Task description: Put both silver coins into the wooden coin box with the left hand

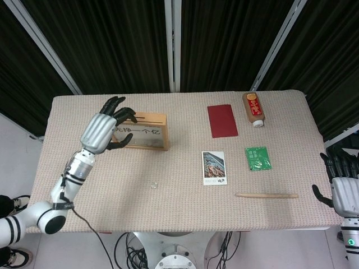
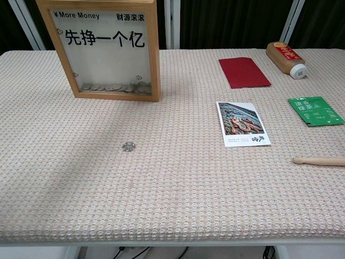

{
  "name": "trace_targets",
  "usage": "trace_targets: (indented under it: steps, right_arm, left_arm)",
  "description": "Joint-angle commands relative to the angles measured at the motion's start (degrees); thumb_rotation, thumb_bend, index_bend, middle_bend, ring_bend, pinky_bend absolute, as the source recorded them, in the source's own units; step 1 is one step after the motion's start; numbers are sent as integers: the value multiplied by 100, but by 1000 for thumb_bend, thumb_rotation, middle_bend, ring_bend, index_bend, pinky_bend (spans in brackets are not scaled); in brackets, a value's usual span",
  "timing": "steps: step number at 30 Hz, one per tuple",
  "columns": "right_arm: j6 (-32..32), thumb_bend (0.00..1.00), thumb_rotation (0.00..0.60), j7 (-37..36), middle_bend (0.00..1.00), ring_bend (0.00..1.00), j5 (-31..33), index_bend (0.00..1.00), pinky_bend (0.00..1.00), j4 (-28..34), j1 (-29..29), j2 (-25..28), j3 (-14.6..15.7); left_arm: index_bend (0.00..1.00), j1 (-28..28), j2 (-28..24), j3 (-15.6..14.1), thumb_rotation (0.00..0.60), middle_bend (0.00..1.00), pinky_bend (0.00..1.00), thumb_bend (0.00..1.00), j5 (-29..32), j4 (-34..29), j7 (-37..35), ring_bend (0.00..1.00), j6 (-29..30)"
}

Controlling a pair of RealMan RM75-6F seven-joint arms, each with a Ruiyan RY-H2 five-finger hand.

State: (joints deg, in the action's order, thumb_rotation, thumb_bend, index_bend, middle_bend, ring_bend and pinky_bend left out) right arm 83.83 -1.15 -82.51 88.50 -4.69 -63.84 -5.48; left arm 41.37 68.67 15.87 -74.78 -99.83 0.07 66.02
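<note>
The wooden coin box (image 1: 143,132) (image 2: 107,51) stands upright at the back left, with several coins lying at its bottom behind the clear front. One silver coin (image 1: 153,184) (image 2: 128,145) lies flat on the cloth in front of the box. My left hand (image 1: 106,128) hovers over the box's left end, fingers spread and slightly curled, holding nothing that I can see. My right hand (image 1: 343,189) hangs open off the table's right edge. The chest view shows neither hand.
A picture card (image 1: 215,167) lies mid-table. A red cloth (image 1: 222,120), a brown bottle (image 1: 253,108), a green packet (image 1: 258,158) and a wooden stick (image 1: 267,195) occupy the right half. Woven mat (image 1: 179,213) covers the table.
</note>
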Motion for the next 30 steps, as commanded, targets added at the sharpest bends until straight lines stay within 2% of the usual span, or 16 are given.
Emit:
trace_targets:
  steps: [1, 4, 8, 10, 12, 14, 17, 24, 30]
  right_arm:
    - [19, 271, 600, -34, 0, 0, -18, 0, 0, -14, 9, -3, -2]
    - [-12, 272, 600, -29, 0, 0, -40, 0, 0, -23, -3, -15, 17]
    - [-39, 270, 600, 8, 0, 0, -78, 0, 0, -5, -28, -39, 33]
    - [-47, 270, 600, 46, 0, 0, -114, 0, 0, 19, -42, -52, 47]
    - [-32, 272, 600, 66, 0, 0, -147, 0, 0, 40, -43, -68, 59]
    - [-19, 273, 600, 80, 0, 0, -152, 0, 0, 50, -33, -70, 68]
    - [1, 273, 600, 91, 0, 0, -108, 0, 0, 49, -6, -62, 61]
    - [13, 271, 600, 66, 0, 0, -58, 0, 0, 67, 12, -43, 39]
    - [23, 272, 600, 63, 0, 0, -90, 0, 0, 109, 9, -16, 41]
  left_arm:
    - [410, -753, -342, -614, 600, 270, 77, 357, -621, -554, 170, 57, 769]
    - [432, -1217, -251, -1082, 600, 305, 103, 356, -980, -547, 309, 100, 1173]
    - [431, -1609, 79, -1559, 600, 307, 104, 355, -1349, -191, 420, 102, 1402]
    - [401, -1722, 369, -1707, 600, 307, 104, 354, -1450, 154, 398, 102, 1408]
    - [303, -1777, 662, -1807, 600, 305, 105, 351, -1509, 505, 338, 102, 1335]
    - [254, -1794, 910, -1856, 600, 305, 105, 340, -1585, 778, 265, 102, 1286]
    - [242, -1769, 1318, -1882, 600, 302, 105, 325, -1755, 1207, 177, 102, 1222]
    - [329, -1512, 2194, -1780, 600, 282, 104, 314, -2107, 2129, 190, 102, 1030]
    - [334, -1292, 2692, -1719, 600, 263, 101, 315, -2175, 2697, 284, 102, 743]
